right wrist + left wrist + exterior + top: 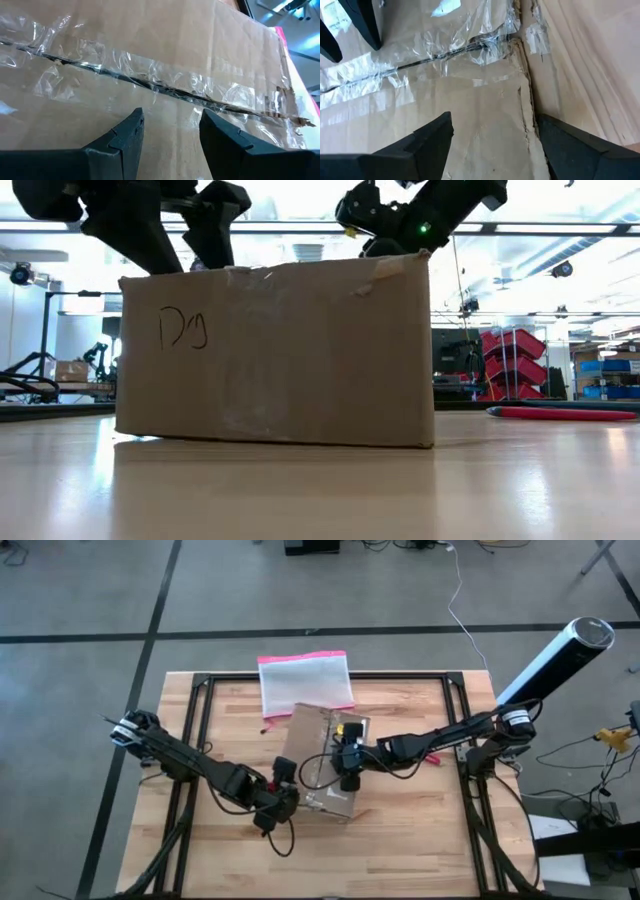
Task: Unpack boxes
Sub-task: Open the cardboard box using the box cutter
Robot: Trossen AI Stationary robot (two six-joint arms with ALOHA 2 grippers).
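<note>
The brown cardboard box (325,762) stands on its bottom in the middle of the wooden table (400,840), flaps shut, with crinkled clear tape (150,82) along the top seam. "Dg" is written on the side (275,355) that faces the table's near edge. My left gripper (495,132) is open at the box's left near edge, one finger over the top flap and one out past the side (290,790). My right gripper (172,125) is open over the box's top, just short of the seam (347,778). My left gripper straddles the top's edge (527,120) from above; whether either finger touches the cardboard, I cannot tell. My right gripper points down at the top flap (170,107) beside the taped seam; whether its fingertips touch, I cannot tell.
A pink-edged translucent pouch (305,683) lies at the table's far edge, behind the box. A red box cutter lies on the table to the right of the box. A white and black cylinder (555,658) stands off the table's far right corner.
</note>
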